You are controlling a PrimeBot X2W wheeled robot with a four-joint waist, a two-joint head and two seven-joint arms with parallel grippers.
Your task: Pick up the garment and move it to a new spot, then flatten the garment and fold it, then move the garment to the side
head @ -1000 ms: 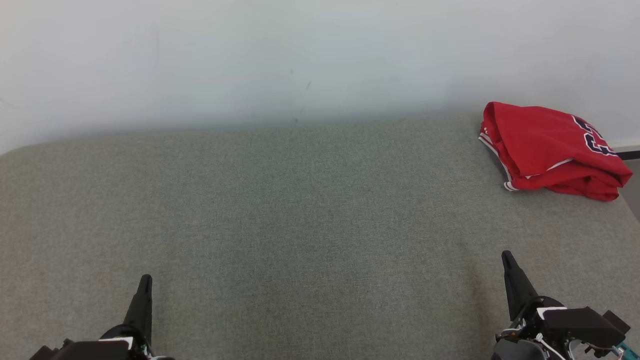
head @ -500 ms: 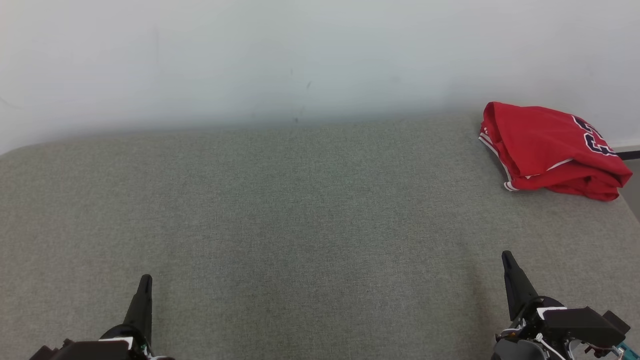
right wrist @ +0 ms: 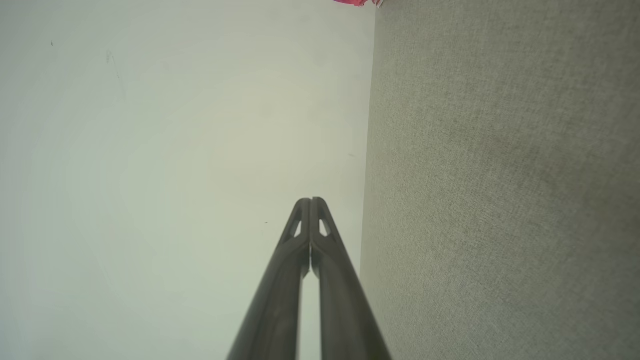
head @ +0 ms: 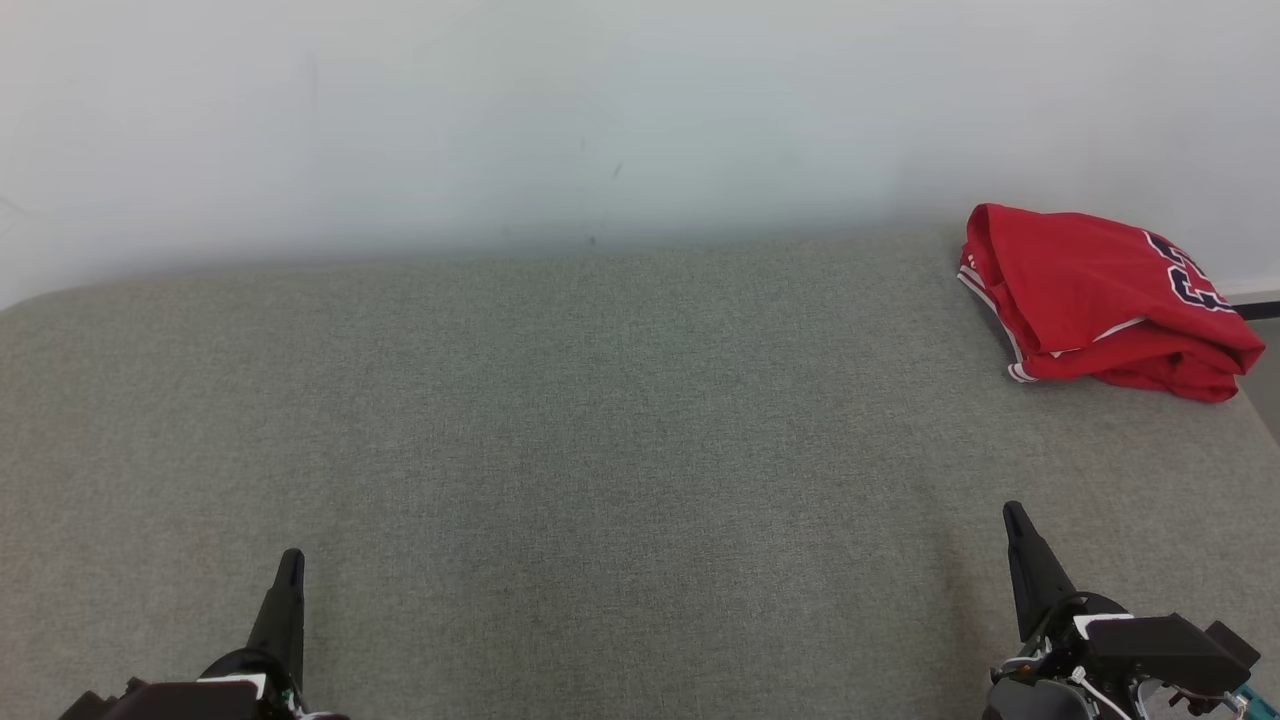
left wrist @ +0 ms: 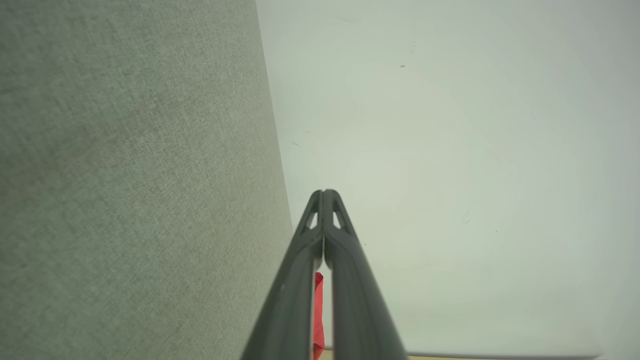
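The garment (head: 1100,300) is a red jersey with white trim and dark numerals, lying folded at the far right corner of the grey fabric surface (head: 600,430). A red sliver of the garment (left wrist: 318,310) shows between my left fingers in the left wrist view, and its edge (right wrist: 357,2) peeks in at the top of the right wrist view. My left gripper (head: 290,560) rests at the lower left, shut and empty. At the lower right my right gripper (head: 1015,515) is also shut with nothing in it, well short of the garment.
A pale wall (head: 600,120) rises behind the surface's far edge. The surface's right edge runs just past the garment, with a dark strip (head: 1255,310) beyond it.
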